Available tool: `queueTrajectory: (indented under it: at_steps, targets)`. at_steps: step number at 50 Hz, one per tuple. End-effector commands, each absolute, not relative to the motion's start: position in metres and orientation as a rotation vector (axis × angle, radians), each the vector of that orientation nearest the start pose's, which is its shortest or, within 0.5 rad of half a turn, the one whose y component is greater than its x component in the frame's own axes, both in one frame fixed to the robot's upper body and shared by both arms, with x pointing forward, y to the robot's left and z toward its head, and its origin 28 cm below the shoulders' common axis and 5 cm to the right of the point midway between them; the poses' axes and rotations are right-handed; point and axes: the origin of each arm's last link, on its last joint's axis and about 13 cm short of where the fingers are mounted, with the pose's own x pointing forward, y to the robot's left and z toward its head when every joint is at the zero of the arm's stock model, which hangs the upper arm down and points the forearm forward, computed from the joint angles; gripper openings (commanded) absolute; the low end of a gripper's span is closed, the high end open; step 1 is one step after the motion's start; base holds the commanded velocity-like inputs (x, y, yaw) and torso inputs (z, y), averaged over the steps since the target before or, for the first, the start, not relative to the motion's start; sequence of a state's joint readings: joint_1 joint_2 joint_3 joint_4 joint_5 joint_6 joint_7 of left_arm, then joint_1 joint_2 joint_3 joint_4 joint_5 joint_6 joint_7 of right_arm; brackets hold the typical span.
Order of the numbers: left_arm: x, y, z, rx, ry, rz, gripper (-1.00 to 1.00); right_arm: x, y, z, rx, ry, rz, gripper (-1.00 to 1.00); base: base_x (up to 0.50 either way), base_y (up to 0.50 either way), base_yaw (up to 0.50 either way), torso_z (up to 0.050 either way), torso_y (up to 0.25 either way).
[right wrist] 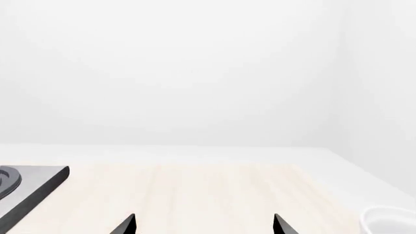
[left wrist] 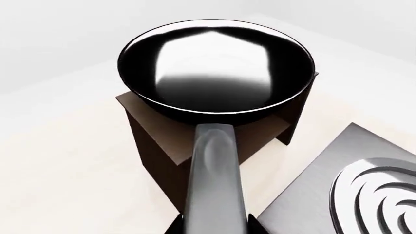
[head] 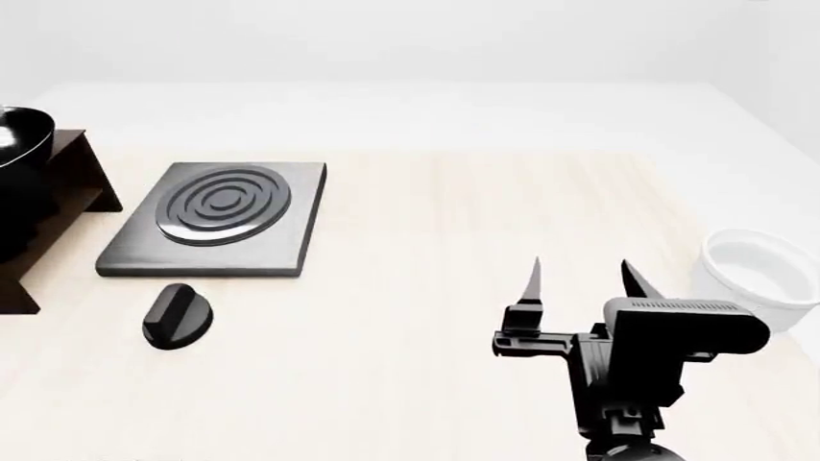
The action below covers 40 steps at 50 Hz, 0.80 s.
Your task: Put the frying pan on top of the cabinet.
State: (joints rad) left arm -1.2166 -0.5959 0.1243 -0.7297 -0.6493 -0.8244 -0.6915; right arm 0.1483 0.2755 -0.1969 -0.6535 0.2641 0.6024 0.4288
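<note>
The frying pan point(left wrist: 217, 68) is glossy black with a long grey handle point(left wrist: 215, 180). In the left wrist view it hangs over the dark brown cabinet point(left wrist: 156, 151), covering most of its top. My left gripper point(left wrist: 216, 226) is shut on the handle, a black fingertip on each side. In the head view only the pan's edge point(head: 23, 139) and part of the cabinet point(head: 52, 206) show at the far left. My right gripper point(head: 583, 279) is open and empty above the table, at the front right; its fingertips also show in the right wrist view point(right wrist: 204, 225).
A flat grey burner plate point(head: 218, 219) with concentric rings lies right of the cabinet; it also shows in the left wrist view point(left wrist: 364, 180). A small black knob point(head: 177, 315) lies in front of it. A white bowl point(head: 759, 271) stands at the table's right edge.
</note>
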Motion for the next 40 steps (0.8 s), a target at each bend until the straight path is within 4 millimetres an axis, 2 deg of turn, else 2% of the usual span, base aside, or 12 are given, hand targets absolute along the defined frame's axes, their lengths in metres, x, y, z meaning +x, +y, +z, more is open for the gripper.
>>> queueTrajectory:
  at_steps: [1,4,5,8,12,19,22,29,36,40]
  targets:
    - [0.357,0.4,0.22,-0.155,0.394,0.892,-1.0,0.206,-0.093,0.132,-0.055,-0.143,-0.079,1.0,0.01,0.01,0.0,0.0,0.0]
    - [0.356,0.4,0.221,-0.173,0.398,0.886,-1.0,0.206,-0.094,0.132,-0.056,-0.144,-0.081,1.0,0.01,0.01,0.0,0.0,0.0]
    - [0.355,0.399,0.223,-0.186,0.388,0.89,1.0,0.206,-0.094,0.133,-0.056,-0.145,-0.082,1.0,0.0,0.01,0.0,0.0,0.0]
    - [0.351,0.397,0.23,-0.171,0.348,0.895,1.0,0.206,-0.094,0.132,-0.053,-0.144,-0.083,1.0,0.0,0.0,0.0,0.0,0.0]
    - [0.342,0.389,0.251,-0.119,0.237,0.9,1.0,0.206,-0.094,0.13,-0.053,-0.139,-0.08,1.0,0.0,0.0,0.0,0.0,0.0]
    - [0.324,0.363,0.302,0.016,0.025,0.872,1.0,0.207,-0.092,0.13,-0.05,-0.139,-0.071,1.0,0.0,0.0,0.0,0.0,0.0]
    - [0.318,0.353,0.313,0.037,-0.025,0.846,1.0,0.207,-0.091,0.129,-0.05,-0.137,-0.068,1.0,0.0,0.0,0.0,0.0,0.0]
    - [0.308,0.326,0.329,0.065,-0.099,0.702,1.0,0.206,-0.091,0.129,-0.048,-0.138,-0.067,1.0,0.0,0.0,0.0,0.0,0.0]
    - [0.301,0.307,0.333,0.087,-0.124,0.592,1.0,0.206,-0.091,0.128,-0.046,-0.135,-0.066,1.0,0.0,0.0,0.0,0.0,0.0]
    - [0.294,0.291,0.33,0.09,-0.142,0.469,1.0,0.207,-0.091,0.128,-0.047,-0.136,-0.065,1.0,0.0,0.0,0.0,0.0,0.0]
